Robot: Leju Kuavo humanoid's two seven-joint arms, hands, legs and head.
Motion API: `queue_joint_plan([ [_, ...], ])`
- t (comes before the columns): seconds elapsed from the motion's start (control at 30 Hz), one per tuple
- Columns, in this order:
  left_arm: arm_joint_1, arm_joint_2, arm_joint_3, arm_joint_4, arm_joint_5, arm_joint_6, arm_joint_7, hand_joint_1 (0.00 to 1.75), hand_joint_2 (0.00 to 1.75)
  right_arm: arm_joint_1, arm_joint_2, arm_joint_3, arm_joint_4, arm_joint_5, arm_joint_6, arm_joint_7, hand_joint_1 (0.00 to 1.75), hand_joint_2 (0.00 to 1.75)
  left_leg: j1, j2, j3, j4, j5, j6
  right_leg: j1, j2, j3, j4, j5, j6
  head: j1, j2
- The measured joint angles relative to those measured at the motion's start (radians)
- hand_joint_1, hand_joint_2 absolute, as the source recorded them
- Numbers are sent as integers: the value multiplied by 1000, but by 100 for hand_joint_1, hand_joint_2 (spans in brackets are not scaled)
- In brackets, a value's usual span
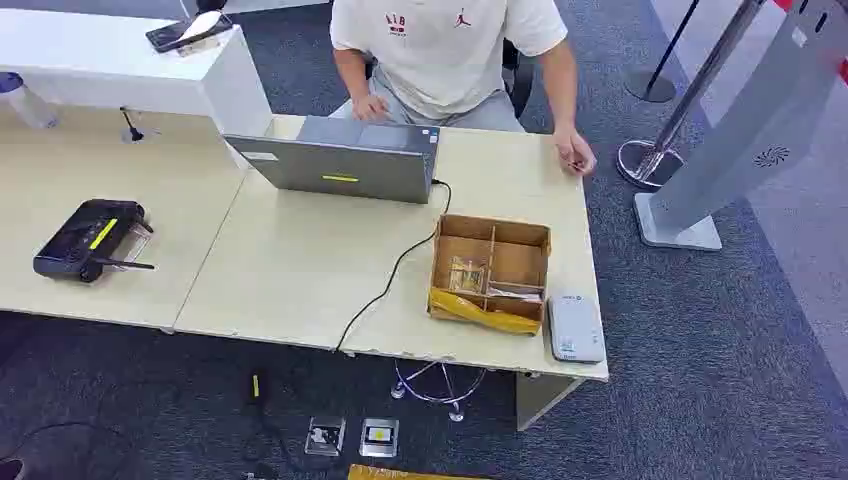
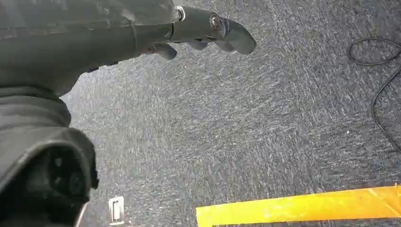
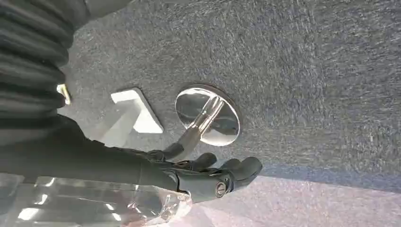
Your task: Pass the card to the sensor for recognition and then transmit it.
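While both arms hang beside the body, the left hand [image 2: 208, 35] is seen over grey carpet [image 2: 265, 123] w/ its fingers loosely apart and nothing held. The right hand [image 3: 208, 172] is likewise seen w/ fingers a little curled but apart, and nothing is held in it; behind it a chrome post base [image 3: 208, 116] is stood on the carpet.

On the table [image 1: 300, 270] a cardboard box [image 1: 490, 272] w/ dividers is placed near the right front corner. Flat clear items are seen in its compartments, approx. in the middle, but it cannot be told which one is the card. Just right of the box, at the near edge, a white sensor [image 1: 575, 327] is laid flat. A grey laptop [image 1: 345, 160] is stood at the far side, and a black cable [image 1: 395, 270] is led from it over the near edge. A black device [image 1: 90, 238] is laid far left. A person [image 1: 450, 55] is seated behind the laptop, one hand [image 1: 575, 152] rested on the table's far right edge.
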Motion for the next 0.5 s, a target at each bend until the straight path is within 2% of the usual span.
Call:
queue_joint_plan([
  [0.2,0,0,0,0,-3,0,0,0,0,0,-1,0,0,0,0,11,0,175,0,0,0,0,0,0,0,0,0,0,0,0,0,0],
  [0.27,0,0,0,0,-3,0,0,0,0,0,-1,-1,0,-12,-10,-3,0,175,0,0,0,0,0,0,0,0,0,0,0,0,0,0],
  [0.4,0,0,0,0,-3,0,0,0,0,-8,-6,-27,0,-95,-77,-126,0,175,0,0,-1,0,0,0,0,0,1,0,0,0,0,0],
  [0.5,-1,0,0,0,-3,2,-1,0,0,-49,-26,-61,0,-137,-125,-261,0,175,0,3,0,0,0,0,0,2,1,0,1,0,0,0],
])
